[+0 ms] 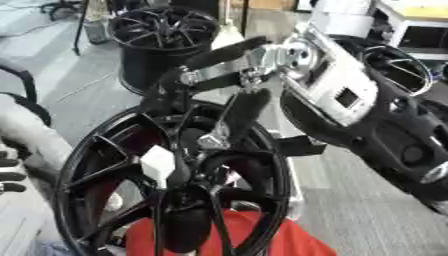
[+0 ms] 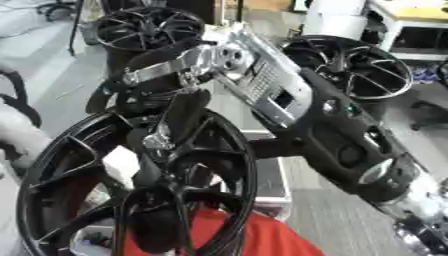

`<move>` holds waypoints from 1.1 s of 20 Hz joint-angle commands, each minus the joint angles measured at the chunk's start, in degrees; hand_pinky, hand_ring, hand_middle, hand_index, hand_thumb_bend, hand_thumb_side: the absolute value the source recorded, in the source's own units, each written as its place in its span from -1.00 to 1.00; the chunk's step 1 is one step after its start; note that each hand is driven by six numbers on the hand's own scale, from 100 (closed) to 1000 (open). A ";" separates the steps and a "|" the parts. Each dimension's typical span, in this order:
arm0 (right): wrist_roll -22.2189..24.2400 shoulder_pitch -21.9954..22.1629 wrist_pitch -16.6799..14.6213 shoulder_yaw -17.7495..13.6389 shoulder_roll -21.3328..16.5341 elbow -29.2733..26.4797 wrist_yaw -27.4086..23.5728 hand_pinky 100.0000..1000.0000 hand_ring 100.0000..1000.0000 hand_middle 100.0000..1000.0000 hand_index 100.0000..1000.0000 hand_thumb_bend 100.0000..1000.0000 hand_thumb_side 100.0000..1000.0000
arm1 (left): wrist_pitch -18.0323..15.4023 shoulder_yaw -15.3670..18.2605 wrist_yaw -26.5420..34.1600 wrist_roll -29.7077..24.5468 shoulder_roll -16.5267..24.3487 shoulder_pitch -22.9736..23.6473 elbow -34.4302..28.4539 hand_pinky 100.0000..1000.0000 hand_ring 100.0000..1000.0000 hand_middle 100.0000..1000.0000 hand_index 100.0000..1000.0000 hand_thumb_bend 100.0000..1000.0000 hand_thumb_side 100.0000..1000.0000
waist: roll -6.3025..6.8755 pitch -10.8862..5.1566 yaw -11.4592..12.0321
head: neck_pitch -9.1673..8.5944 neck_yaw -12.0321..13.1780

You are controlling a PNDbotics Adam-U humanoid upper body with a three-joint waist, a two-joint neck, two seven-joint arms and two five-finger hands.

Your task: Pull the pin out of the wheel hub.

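Grey floor (image 1: 367, 210) is seen under everything. The big black wheel hub (image 1: 96, 165) is seen in the foreground; what it stands on is hidden. A red cloth (image 2: 254, 235) is seen below it. A second black wheel (image 1: 166, 27) is set on the floor, well behind.
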 commanded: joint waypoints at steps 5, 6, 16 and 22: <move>0.28 -2.14 -6.79 0.70 4.83 7.88 10.35 0.72 0.89 0.89 0.91 -1.00 -1.00 | -0.20 -0.31 0.21 -0.48 1.07 -1.00 -1.16 0.08 0.16 0.26 0.55 -1.00 0.60 | 0.53 -0.25 0.39 | -0.72 -0.22; 0.28 -2.18 -7.64 0.66 5.30 8.79 11.39 0.72 0.89 0.90 0.91 -1.00 -1.00 | -0.20 -0.30 0.21 -0.49 1.07 -1.01 -1.16 0.08 0.16 0.26 0.55 -1.00 0.60 | 0.52 -0.22 0.44 | -0.78 -0.29; 0.28 -2.11 -13.16 1.32 6.96 13.42 16.83 0.76 0.93 0.90 0.90 -1.00 -1.00 | -0.07 -0.27 0.01 -0.60 1.03 -1.18 -1.12 0.08 0.16 0.26 0.55 -1.00 0.60 | 0.21 -0.14 0.69 | -1.24 -0.49; 0.28 -1.25 -14.94 1.97 7.67 15.55 18.37 0.76 0.92 0.88 0.89 -1.00 -1.00 | -0.07 -0.22 -0.04 -0.57 0.97 -1.19 -1.17 0.08 0.16 0.26 0.55 -1.00 0.60 | 0.20 -0.04 0.79 | -1.20 -0.59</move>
